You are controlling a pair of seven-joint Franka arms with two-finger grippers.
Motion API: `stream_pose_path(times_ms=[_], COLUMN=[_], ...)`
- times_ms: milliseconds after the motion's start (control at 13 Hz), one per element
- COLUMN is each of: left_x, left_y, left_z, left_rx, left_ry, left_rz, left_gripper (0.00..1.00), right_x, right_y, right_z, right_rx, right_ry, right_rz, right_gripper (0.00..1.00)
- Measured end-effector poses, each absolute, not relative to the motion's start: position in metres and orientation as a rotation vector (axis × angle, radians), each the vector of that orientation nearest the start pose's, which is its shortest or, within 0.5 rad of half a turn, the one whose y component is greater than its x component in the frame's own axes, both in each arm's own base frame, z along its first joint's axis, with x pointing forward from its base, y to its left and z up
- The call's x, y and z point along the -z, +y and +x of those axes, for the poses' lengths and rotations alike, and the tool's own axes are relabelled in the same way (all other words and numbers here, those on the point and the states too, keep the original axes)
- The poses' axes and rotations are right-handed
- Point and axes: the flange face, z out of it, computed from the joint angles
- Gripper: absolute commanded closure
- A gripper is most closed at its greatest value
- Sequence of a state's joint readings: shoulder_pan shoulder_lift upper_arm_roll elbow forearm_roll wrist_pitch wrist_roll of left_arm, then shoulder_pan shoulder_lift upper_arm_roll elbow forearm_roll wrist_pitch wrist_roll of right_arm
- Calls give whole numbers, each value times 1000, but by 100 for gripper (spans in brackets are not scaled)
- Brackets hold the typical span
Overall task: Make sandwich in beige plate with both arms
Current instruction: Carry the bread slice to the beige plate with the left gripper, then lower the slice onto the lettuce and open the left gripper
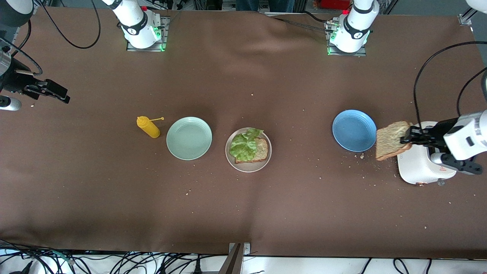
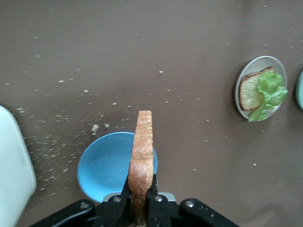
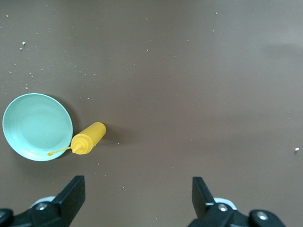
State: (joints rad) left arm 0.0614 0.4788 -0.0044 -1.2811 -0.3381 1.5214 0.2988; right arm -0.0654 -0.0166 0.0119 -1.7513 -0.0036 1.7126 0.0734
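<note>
My left gripper (image 1: 406,137) pinches the second toast slice (image 1: 392,144) on edge above the toaster (image 1: 422,167); the beige plate (image 1: 266,160) with toast and lettuce (image 1: 245,144) lies toward the right arm's end, past the blue plate (image 1: 354,129); my right gripper (image 1: 57,93) waits spread wide.

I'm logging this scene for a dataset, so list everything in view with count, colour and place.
beige plate: one, pale beige, mid-table.
toast slice: one, brown, on the beige plate.
lettuce leaf: one, green, on that slice.
second toast slice: one, brown, held by the left gripper.
mint-green plate: one, beside the beige plate.
mustard bottle: one, yellow, beside the mint-green plate.
blue plate: one, toward the left arm's end.
toaster: one, white, beside the blue plate.
left gripper: black, shut.
right gripper: black, open, waiting.
</note>
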Motion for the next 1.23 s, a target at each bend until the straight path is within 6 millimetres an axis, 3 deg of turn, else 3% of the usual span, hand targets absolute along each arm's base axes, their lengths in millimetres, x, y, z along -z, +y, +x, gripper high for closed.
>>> stream_pose_path(times_ms=[231,386,540,694,848,1003,1234], left_x=[-409,-374,-351,-338,-335,-329,-295], left_y=[-66,-135,-203,-256,-288,-300,-314], left_z=[684,685,687,682,675,674,670], left_rx=[-496,-610,-558,-548,-619,-743,-894], left_ry=[401,365,242,84,-65,-210,-310], left_rz=[-3669,-3691,-3711,-3730,-3772,-3851,-3871], left_gripper=[100,100,100,100,100,100,100], right_x=[-556,-557,-557,-558,-558,-557,-557], right_y=[-38,-38,-37,-37,-37,-36,-36], right_z=[554,554,553,554,554,553,552], right_rx=[-59,-60,-60,-59,-59,-66,-84], right_ry=[214,213,213,212,211,208,207], right_rz=[-3129,-3129,-3128,-3128,-3128,-3128,-3128], right_gripper=[0,0,0,0,0,0,0])
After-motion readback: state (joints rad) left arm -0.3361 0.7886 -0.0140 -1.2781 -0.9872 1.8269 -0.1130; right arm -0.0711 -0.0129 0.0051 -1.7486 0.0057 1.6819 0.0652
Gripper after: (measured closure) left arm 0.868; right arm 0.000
